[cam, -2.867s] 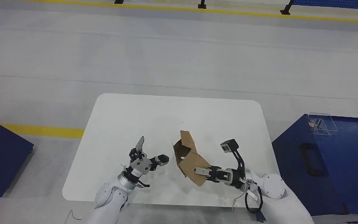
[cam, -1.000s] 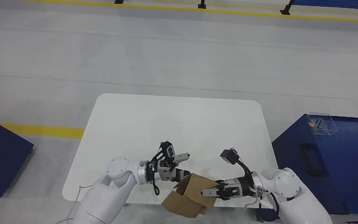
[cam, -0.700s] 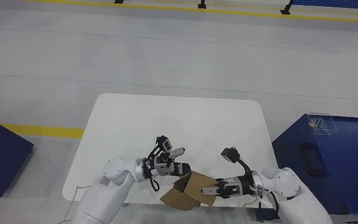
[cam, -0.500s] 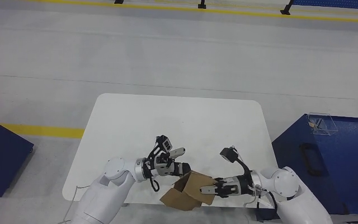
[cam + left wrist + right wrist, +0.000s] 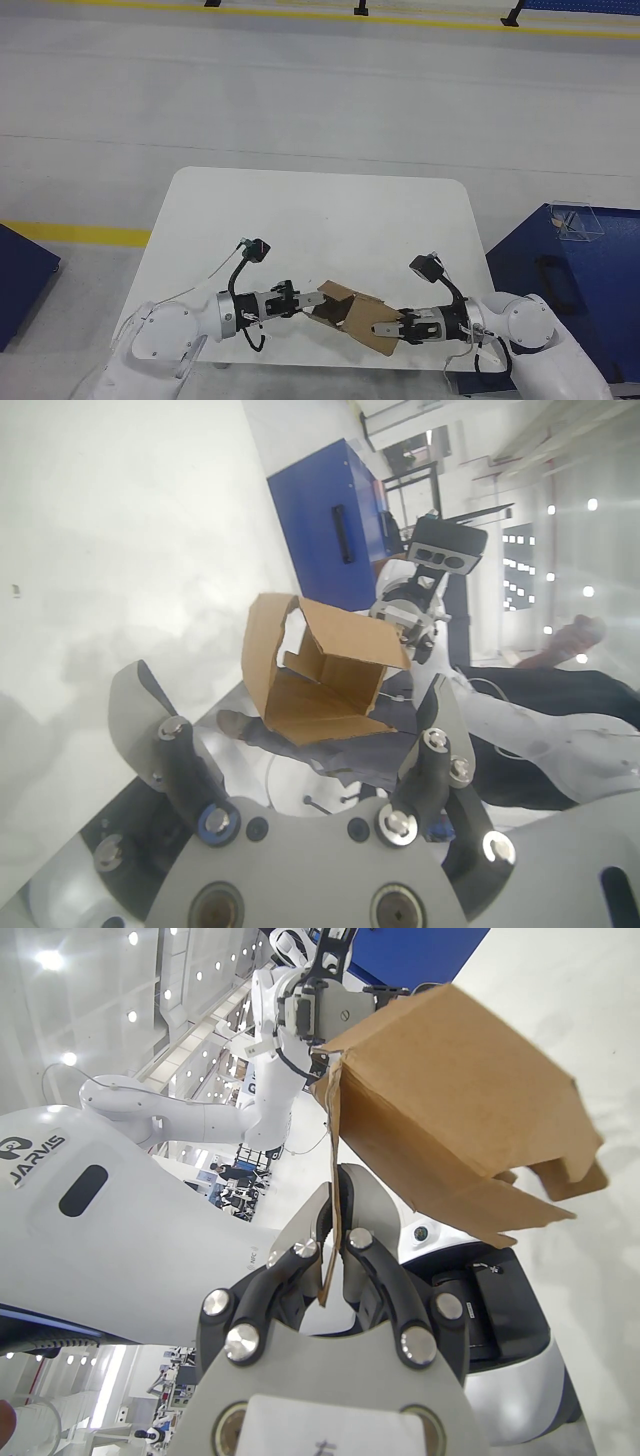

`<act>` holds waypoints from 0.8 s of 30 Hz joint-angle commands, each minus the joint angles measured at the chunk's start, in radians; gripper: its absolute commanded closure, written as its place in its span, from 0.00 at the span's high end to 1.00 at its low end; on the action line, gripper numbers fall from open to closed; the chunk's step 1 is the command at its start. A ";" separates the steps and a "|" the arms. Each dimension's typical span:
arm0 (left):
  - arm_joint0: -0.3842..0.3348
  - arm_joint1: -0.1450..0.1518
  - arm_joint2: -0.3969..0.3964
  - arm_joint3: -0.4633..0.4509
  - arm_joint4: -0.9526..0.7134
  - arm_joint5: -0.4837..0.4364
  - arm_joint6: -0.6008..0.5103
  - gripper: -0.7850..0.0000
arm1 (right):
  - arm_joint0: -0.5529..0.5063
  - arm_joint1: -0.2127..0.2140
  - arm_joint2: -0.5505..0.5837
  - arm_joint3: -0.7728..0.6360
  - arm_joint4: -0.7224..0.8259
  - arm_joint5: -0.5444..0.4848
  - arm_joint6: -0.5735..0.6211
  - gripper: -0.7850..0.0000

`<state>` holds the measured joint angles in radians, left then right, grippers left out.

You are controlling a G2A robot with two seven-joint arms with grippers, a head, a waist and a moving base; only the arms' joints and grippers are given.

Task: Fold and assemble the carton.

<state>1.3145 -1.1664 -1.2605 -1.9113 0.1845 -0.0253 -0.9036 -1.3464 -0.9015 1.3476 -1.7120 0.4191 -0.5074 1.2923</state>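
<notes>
Carton (image 5: 352,312), part-folded brown card, is low in the frame's centre in the top view, at the near edge of the white tabletop (image 5: 300,215). The left gripper (image 5: 306,299) is at its left end and the right gripper (image 5: 388,328) at its right end.

In the left wrist view, the left gripper (image 5: 282,700) is spread wide and holds nothing; the carton's (image 5: 320,665) open end is just ahead of it.

In the right wrist view, the right gripper (image 5: 336,1208) is pinched tight on a thin flap of the carton (image 5: 450,1093), whose body stands beyond the fingertips.

There is one carton (image 5: 352,312), two grippers (left gripper (image 5: 308,300), right gripper (image 5: 385,328)), one white surface (image 5: 300,220), two blue cabinets (left cabinet (image 5: 20,280), right cabinet (image 5: 575,300)) and one clear box (image 5: 572,220).
</notes>
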 commanded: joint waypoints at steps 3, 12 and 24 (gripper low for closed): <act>0.020 0.002 -0.002 -0.028 0.130 0.009 0.082 1.00 | 0.000 0.000 0.000 0.000 0.000 0.000 0.000 0.00; 0.020 0.003 0.003 -0.024 0.134 -0.006 0.068 1.00 | -0.001 0.000 0.000 -0.001 -0.002 0.002 -0.006 0.00; -0.051 0.016 0.048 -0.008 0.238 0.035 -0.102 1.00 | -0.012 0.004 -0.010 -0.048 -0.074 0.020 -0.030 0.00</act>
<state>1.2723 -1.1497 -1.2175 -1.9264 0.4216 0.0032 -1.0055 -1.3580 -0.8978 1.3409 -1.7573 0.3490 -0.4865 1.2616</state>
